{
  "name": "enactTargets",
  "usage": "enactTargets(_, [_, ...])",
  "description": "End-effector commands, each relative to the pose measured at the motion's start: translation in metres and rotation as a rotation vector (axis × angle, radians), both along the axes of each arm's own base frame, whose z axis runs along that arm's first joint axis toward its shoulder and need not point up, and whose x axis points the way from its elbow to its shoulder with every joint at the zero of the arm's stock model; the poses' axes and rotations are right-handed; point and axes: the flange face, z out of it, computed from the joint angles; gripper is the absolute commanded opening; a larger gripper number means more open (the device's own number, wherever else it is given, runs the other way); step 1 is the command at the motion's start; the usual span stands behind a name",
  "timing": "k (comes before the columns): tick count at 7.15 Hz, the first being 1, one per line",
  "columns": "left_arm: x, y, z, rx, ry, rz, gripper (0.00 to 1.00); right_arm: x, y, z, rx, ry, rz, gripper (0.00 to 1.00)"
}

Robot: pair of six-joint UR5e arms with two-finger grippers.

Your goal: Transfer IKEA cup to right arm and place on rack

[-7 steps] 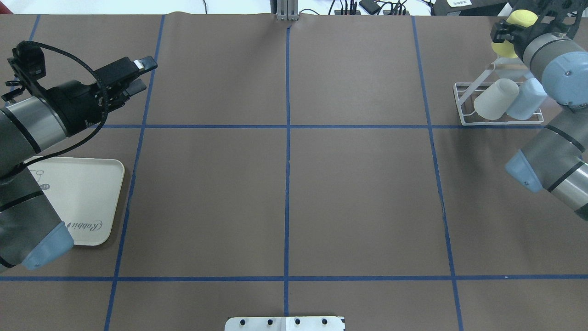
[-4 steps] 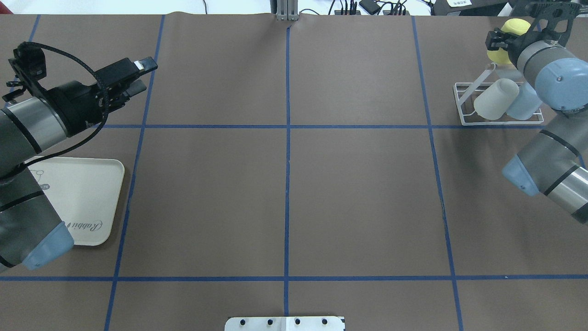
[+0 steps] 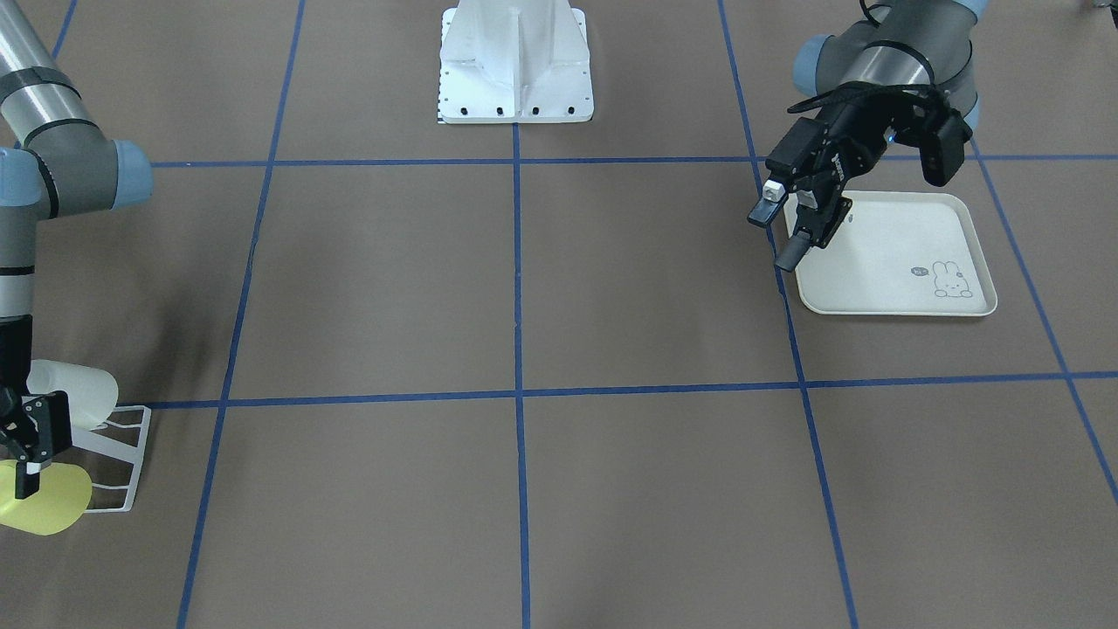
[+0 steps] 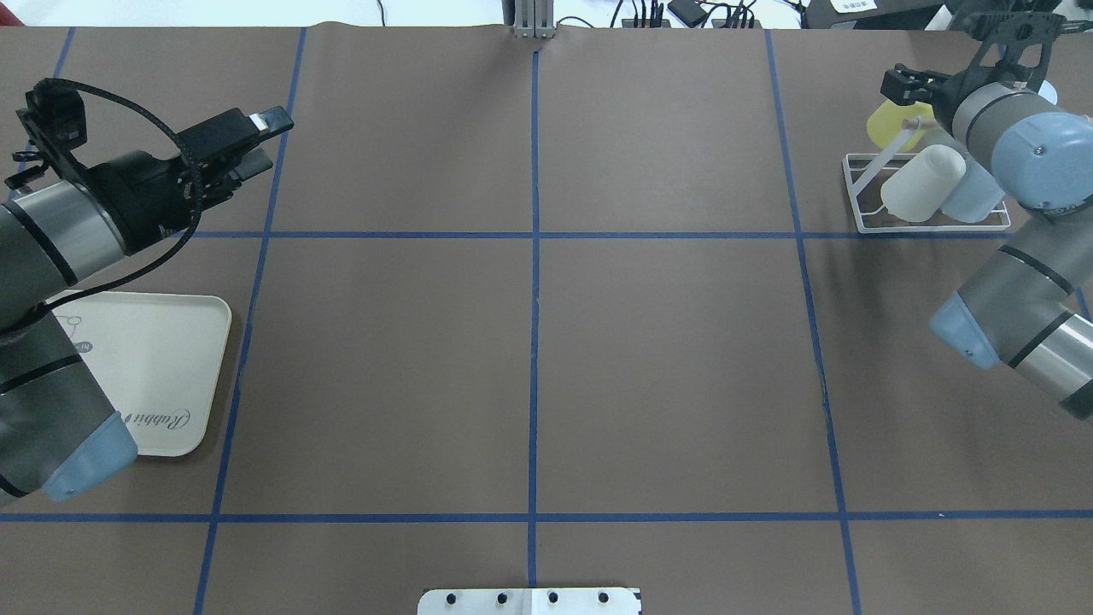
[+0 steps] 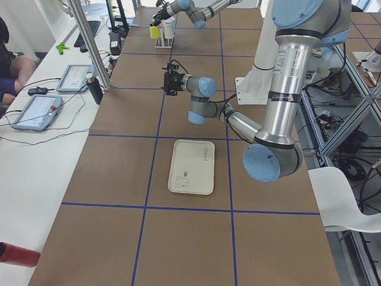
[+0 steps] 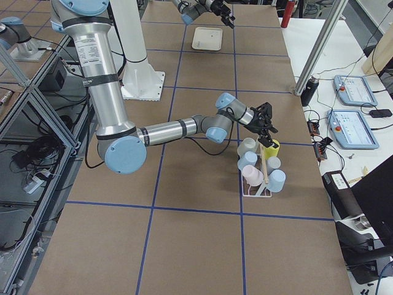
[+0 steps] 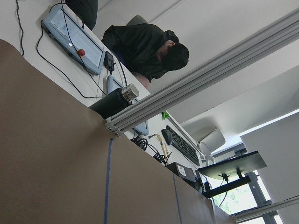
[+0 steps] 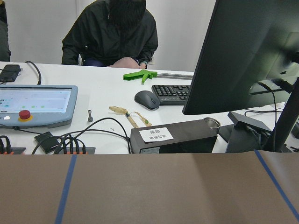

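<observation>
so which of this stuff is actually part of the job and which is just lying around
Part of the job:
yellow cup
right tool, now open
white wire rack

Lying about:
rabbit-print tray
left tool, open
other cups on the rack

A robotics lab: two arms stand at a brown paper-covered table gridded with blue tape, framed by aluminium posts, beside a desk of teach pendants (monitor and keyboard too).
</observation>
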Motion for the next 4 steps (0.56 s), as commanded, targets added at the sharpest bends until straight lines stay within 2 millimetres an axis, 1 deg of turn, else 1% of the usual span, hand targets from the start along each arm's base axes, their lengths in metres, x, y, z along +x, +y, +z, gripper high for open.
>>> enactTargets(1, [-0.002, 0.004, 0.008, -0.006, -0.027, 0.019, 1.0, 0.028, -0.007, -0.017, -0.02, -0.079, -0.081, 1.0])
enactTargets(2, [-0.023, -0.002, 0.024, 0.047, -0.138, 0.013, 1.0, 0.08, -0.019, -0.032, -0.071, -0.145, -0.164, 1.0])
enactTargets(3, [-0.048, -0.005, 0.042, 0.093, -0.266, 0.01, 1.0, 0.142, -0.026, -0.046, -0.121, -0.173, -0.253, 1.0])
enactTargets(4, [-0.076, -0.007, 0.063, 0.124, -0.362, 0.025, 1.0, 0.187, -0.024, -0.059, -0.149, -0.173, -0.324, 1.0])
